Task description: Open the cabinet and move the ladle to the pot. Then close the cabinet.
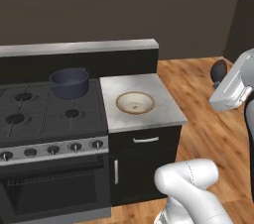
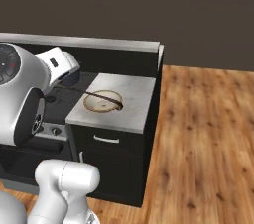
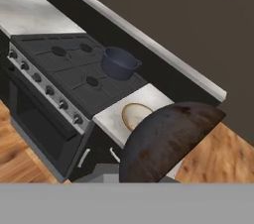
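The ladle's (image 3: 166, 141) brown bowl loomed close before the gripper, apparently held, though the grip was hidden. The pot (image 1: 69, 83) sat on the stove's (image 1: 34, 111) rear burner, beside the cream bowl (image 1: 135, 102).

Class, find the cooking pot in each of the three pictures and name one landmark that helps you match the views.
Left base view: pot on the stove's back right burner, upper left.
Right base view: the white arm stands where the stove is; pot not made out.
Hand view: pot above centre, on the stove.
Shared landmark: cream bowl on the marble counter.
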### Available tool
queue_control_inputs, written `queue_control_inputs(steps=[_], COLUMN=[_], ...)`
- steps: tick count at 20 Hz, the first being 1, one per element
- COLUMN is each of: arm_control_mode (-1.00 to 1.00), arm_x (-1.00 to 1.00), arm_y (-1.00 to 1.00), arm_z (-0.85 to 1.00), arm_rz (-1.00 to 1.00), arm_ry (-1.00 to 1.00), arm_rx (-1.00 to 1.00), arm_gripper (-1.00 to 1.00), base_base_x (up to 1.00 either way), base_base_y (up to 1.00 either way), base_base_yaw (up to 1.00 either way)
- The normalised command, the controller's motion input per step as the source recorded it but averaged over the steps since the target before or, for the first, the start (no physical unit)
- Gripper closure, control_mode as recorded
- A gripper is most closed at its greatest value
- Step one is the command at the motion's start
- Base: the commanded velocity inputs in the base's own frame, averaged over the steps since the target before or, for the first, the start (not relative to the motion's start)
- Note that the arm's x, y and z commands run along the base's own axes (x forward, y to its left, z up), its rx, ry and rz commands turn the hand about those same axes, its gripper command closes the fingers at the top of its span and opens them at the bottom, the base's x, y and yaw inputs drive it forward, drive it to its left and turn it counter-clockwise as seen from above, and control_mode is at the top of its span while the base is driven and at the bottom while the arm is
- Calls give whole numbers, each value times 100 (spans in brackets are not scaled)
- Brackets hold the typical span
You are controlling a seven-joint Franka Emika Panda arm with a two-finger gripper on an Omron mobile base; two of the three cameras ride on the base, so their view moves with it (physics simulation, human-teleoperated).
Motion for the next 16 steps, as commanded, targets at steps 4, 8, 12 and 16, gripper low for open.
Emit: queue_control_inputs(steps=[4, 8, 12, 16], arm_control_mode=[100, 100, 100, 100], arm_x=[0, 0, 0, 0], arm_y=[0, 0, 0, 0], arm_z=[0, 0, 0, 0], arm_rz=[0, 0, 0, 0], arm_ry=[0, 0, 0, 0], arm_rx=[0, 0, 0, 0], arm_gripper=[100, 100, 100, 100], base_base_x=[9, 17, 34, 41], base_base_y=[32, 24, 14, 1], base_base_yaw=[11, 7, 3, 0])
